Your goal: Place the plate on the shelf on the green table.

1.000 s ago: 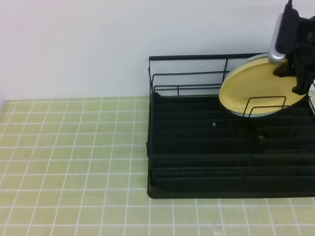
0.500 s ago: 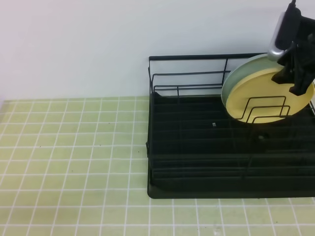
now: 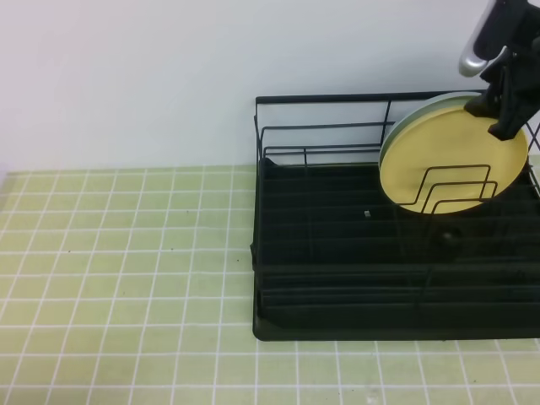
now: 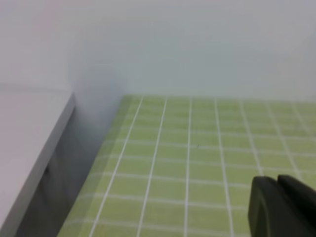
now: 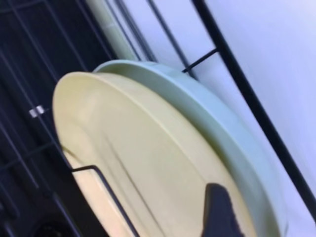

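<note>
The plate [image 3: 451, 160] stands in the shelf [image 3: 337, 253] dividers; right gripper [image 3: 504, 105] spread at its rim, left gripper [image 4: 284, 205] closed.

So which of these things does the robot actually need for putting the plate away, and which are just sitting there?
Part of the job:
- yellow plate, standing on edge in the rack
- black wire shelf
- green table
- right gripper, at the plate's top edge

Just there:
- blue-green plate, directly behind the yellow one
- left gripper, idle over the tiles
</note>
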`<state>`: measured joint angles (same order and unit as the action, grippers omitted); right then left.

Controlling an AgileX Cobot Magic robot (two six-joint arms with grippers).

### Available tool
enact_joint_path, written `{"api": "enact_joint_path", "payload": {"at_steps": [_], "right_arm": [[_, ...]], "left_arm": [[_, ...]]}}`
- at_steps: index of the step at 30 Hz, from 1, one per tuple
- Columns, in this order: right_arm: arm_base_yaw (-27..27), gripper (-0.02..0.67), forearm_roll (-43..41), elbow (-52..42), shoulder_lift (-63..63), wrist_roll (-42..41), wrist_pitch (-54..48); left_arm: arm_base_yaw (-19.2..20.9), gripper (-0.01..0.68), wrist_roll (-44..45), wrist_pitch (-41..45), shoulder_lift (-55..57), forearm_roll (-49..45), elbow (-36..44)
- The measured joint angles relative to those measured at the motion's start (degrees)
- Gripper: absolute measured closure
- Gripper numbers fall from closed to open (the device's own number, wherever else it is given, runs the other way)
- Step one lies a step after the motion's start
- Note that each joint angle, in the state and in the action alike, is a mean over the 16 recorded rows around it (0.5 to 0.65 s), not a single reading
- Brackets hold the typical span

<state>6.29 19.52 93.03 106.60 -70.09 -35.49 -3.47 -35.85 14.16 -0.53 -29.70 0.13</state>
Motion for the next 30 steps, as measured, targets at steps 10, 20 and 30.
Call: {"api": "enact_joint_path", "payload": {"at_steps": [10, 20, 30], "right_arm": [[0.00, 0.215, 1.25, 0.00, -1.73, 0.93, 3.42], [0.00, 0.321, 4.33, 0.00, -9.17, 1.43, 3.76], [0.00, 0.582, 15.77, 0.00, -22.43, 6.15, 2.81]], "left_arm": [[0.00, 0.674, 1.15, 6.91, 0.00, 0.36, 0.00], [0.00, 0.674, 2.56, 8.00, 0.00, 0.63, 0.00], [0.02, 0.674, 12.29, 7.46, 0.00, 8.36, -0.05]]}}
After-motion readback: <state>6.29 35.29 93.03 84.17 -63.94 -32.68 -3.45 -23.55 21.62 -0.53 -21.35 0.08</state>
